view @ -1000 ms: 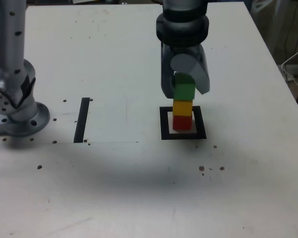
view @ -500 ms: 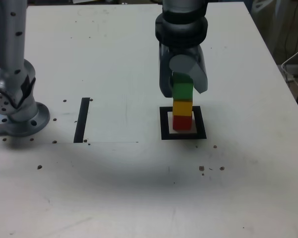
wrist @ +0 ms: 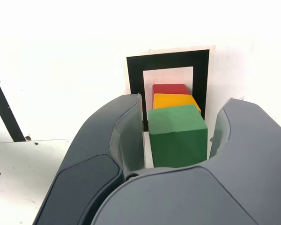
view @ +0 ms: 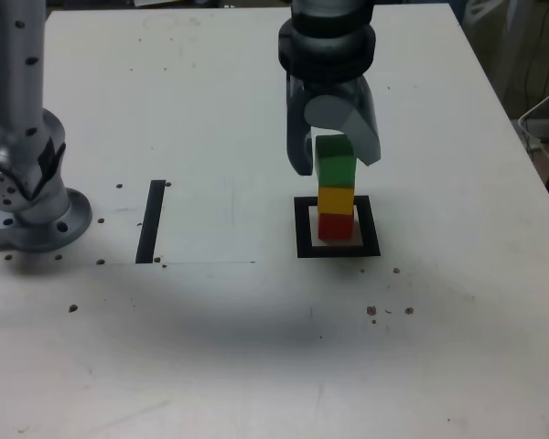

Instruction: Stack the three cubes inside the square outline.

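Note:
Three cubes stand stacked in the square outline [view: 302, 240] [wrist: 135, 70]: the red cube [view: 336, 226] [wrist: 170, 88] at the bottom, the yellow cube [view: 337, 199] [wrist: 174, 101] on it, the green cube [view: 336, 165] [wrist: 177, 136] on top. My gripper [view: 337, 161] [wrist: 182, 104] hangs over the stack with a finger on either side of the green cube. It is open: the wrist view shows a thin gap between each finger and the cube. The stack leans very slightly in the exterior view.
A straight black bar [view: 151, 220] [wrist: 4, 112] lies on the white table toward the exterior view's left. The arm's grey base [view: 27, 206] stands at the far left. Small dark specks dot the table. A white cable [view: 544, 119] hangs beyond the right edge.
The jaws have spread apart and let go of the green cube, which stays on the yellow one. The gripper has risen a little.

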